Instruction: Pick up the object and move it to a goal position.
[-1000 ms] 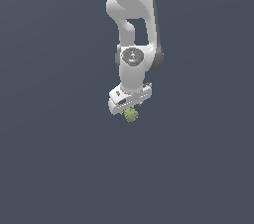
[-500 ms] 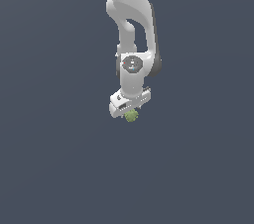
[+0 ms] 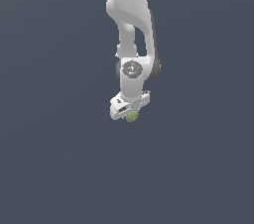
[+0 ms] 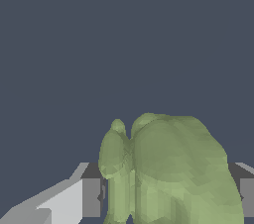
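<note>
The object [image 3: 132, 116] is a small lumpy olive-green clump that peeks out under the white arm's hand in the exterior view. My gripper [image 3: 131, 115] points downward and is open around it, with it still resting on the plain dark floor. In the wrist view the object [image 4: 168, 173] fills the space between the two fingers [image 4: 92, 196], its bumpy green surface not yet gripped by the pads. Most of the fingers are hidden behind the hand in the exterior view.
A flat dark grey-blue ground [image 3: 59, 168] surrounds the arm on all sides. No goal marker or other object shows in either view.
The arm has moved slightly downward with the object not yet held; the wrist sits a little lower in the exterior view than a second ago.
</note>
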Tool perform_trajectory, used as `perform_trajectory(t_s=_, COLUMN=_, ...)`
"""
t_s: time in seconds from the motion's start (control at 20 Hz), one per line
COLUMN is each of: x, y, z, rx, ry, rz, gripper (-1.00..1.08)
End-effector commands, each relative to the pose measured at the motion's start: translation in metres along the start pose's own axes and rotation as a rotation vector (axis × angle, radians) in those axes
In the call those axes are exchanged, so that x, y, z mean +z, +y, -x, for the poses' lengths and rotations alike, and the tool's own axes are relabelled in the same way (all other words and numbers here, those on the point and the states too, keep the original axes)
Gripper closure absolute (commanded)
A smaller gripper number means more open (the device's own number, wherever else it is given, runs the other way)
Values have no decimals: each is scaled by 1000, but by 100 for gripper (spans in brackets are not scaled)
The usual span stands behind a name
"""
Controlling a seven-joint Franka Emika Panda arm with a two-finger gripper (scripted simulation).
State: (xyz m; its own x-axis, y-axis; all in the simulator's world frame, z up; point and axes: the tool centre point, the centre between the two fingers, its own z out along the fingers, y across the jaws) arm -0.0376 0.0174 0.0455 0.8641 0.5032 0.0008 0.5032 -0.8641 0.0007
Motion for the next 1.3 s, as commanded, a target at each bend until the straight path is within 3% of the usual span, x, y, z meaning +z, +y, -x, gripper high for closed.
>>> perform_trajectory(t_s=0.0, x=1, y=-1, z=0, rx=-1, ry=-1, rz=-1, gripper=108)
perform_trajectory(t_s=0.65, x=-11, y=3, z=0, rx=0, ry=0, rz=0, gripper=108)
perform_trajectory(t_s=1.25, x=-96, y=24, z=1, rx=-1, ry=0, rz=-1, gripper=108)
